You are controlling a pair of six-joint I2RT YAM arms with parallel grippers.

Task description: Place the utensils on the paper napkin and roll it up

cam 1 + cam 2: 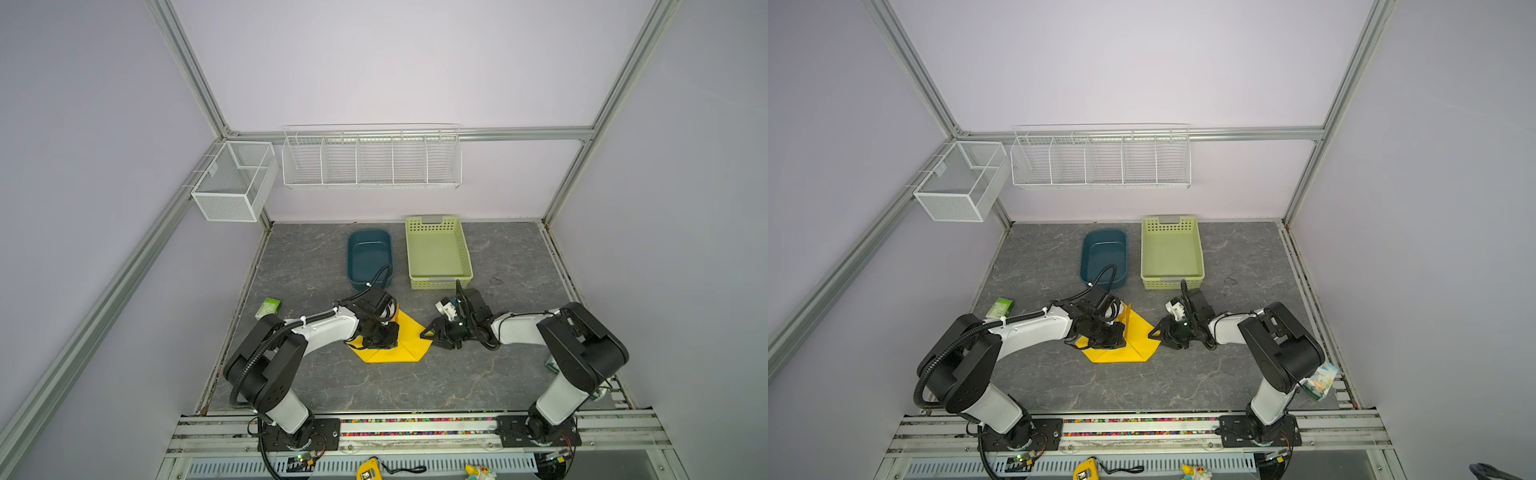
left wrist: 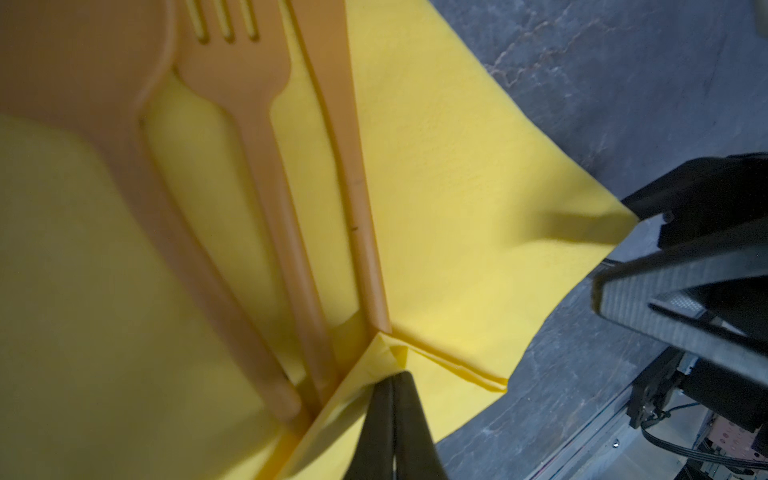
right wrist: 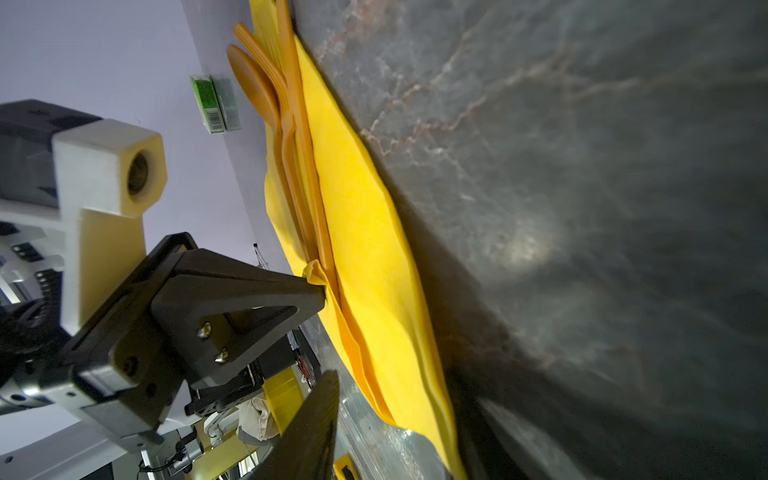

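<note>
Right, nearest the arm bases is bare counter (image 1: 374,386), then the paper napkin (image 1: 409,347), lying flat on it between the two arms with its near corner folded up. Left end effector (image 2: 392,380) is clenched on that folded-up flap, right at the handle ends of the utensils (image 2: 249,124); the right wrist view also shows paper pinched at its tip. Right end effector (image 1: 428,337) sits at the napkin's right corner with jaws apart; the corner is right against one finger (image 2: 706,195), but nothing is clamped that I can see. On the sheet the spoon (image 2: 83,75), fork (image 2: 245,83) and thin straight piece (image 2: 349,174) lie side by side, handles converging on the flap, heads pointing to the far side. Handling, my read: the napkin is thin, limp and near weightless, so it creases where pinched, tears if dragged and won't push. Grip it at a corner or on the doubled fold, and pull only. Utensils look stiff, light and smooth, so they'll likely skate once the paper lifts; pin the handle end while the right corner goes over. Beyond are the blue tub (image 1: 369,257) and green basket (image 1: 438,253), well apart and not involved.
</note>
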